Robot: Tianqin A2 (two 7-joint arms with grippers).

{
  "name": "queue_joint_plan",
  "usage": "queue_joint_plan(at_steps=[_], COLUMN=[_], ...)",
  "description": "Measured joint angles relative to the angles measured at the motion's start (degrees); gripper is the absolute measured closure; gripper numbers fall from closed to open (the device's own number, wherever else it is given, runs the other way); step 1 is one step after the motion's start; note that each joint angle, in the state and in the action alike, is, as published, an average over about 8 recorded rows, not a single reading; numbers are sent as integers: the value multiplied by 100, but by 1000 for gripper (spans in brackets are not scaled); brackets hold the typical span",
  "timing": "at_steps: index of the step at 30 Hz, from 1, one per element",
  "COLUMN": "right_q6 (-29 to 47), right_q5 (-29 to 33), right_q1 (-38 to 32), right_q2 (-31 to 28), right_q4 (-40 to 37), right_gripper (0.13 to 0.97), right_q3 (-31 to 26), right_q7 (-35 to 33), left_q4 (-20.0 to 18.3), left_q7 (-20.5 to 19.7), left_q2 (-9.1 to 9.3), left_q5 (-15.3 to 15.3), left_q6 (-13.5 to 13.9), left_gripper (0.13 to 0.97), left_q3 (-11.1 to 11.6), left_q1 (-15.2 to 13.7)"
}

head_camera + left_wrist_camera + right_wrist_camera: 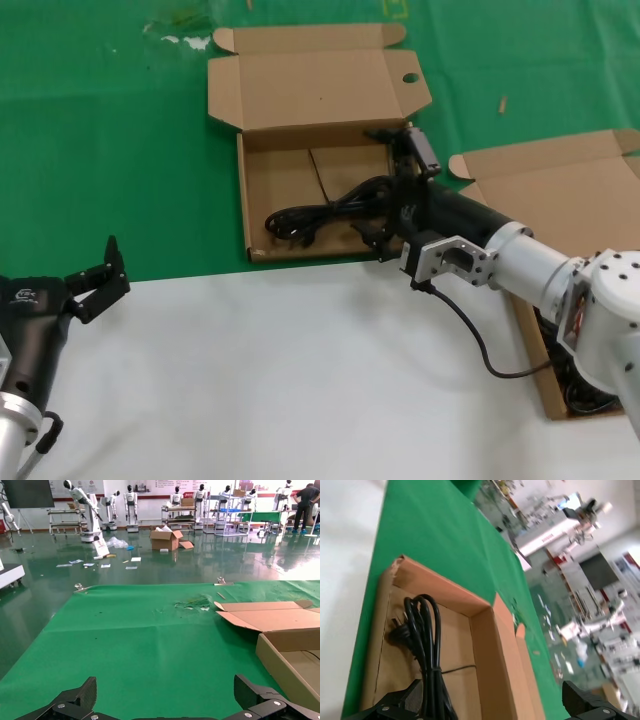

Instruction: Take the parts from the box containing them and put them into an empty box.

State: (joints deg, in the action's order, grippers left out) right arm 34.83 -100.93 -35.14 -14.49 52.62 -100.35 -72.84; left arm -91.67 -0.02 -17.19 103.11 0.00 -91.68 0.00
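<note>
A brown box with a round-holed lid flap (pixel 300 95) lies open mid-table; its wall also shows in the right wrist view (pixel 485 645) and the left wrist view (pixel 287 652). One coiled black cord (pixel 320 215) lies on its floor (pixel 427 635). My right gripper (pixel 385 190) hangs open over that box's right end, its jaws wide apart (pixel 490 707), and the cord's end runs beside one finger (pixel 395 705). The plain-lidded box (pixel 560 185) sits at the right, mostly hidden by my right arm, with dark cords (pixel 580 390) inside. My left gripper (pixel 95 285) waits open at the near left (pixel 165 700).
Green cloth (pixel 120 150) covers the far part of the table and a white surface (pixel 280 380) the near part. White scraps (pixel 185 40) lie on the cloth at the back left, and a small brown bit (pixel 503 103) at the back right.
</note>
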Motion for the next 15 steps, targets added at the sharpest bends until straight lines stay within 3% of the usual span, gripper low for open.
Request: queue_joint_plan(at_steps=[15], right_q6=[-802], right_q5=[-50], right_q1=[811], right_q2=[-62], right_q4=[899], right_gripper=[129], right_q3=[200], right_q7=[1676], left_q4=[0], left_q7=[0], left_q2=[0], left_q5=[1], left_q6=[0], left_gripper=[132], left_q3=[0], left_q1=[0])
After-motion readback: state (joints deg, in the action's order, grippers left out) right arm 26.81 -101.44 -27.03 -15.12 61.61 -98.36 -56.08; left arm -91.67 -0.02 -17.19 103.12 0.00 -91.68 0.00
